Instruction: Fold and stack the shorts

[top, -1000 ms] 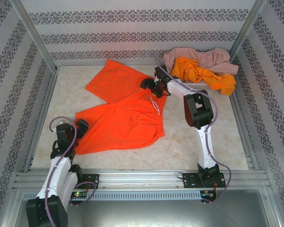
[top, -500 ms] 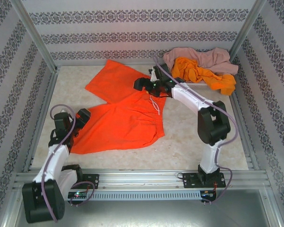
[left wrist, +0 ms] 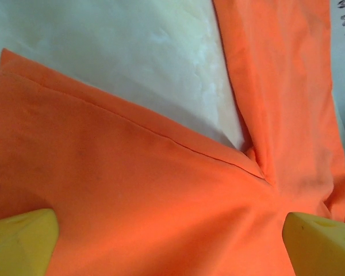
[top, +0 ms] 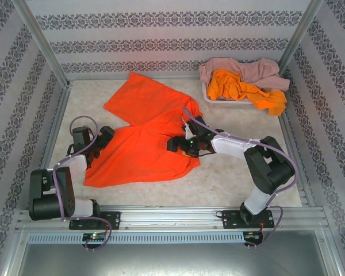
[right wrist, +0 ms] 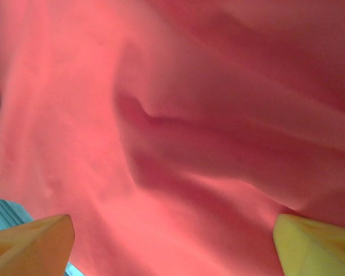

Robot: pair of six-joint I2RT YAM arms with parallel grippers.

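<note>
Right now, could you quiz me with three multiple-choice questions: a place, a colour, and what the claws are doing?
1. Where is the white basket? A near left; B far right; C centre.
2. What colour are the spread-out shorts? A orange; B pink; C blue.
3. The left gripper and right gripper are: A both shut; B both open; C one shut.
Answers: B, it sits in the far right corner; A, the flat cloth is bright orange; B, both sets of jaws stand wide apart in the wrist views.

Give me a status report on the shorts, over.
Both hands open: left hand at left edge of spread orange shorts, right hand low over their waist end. Second orange shorts and pink shorts heaped on basket, far right. Nothing blocking.
</note>
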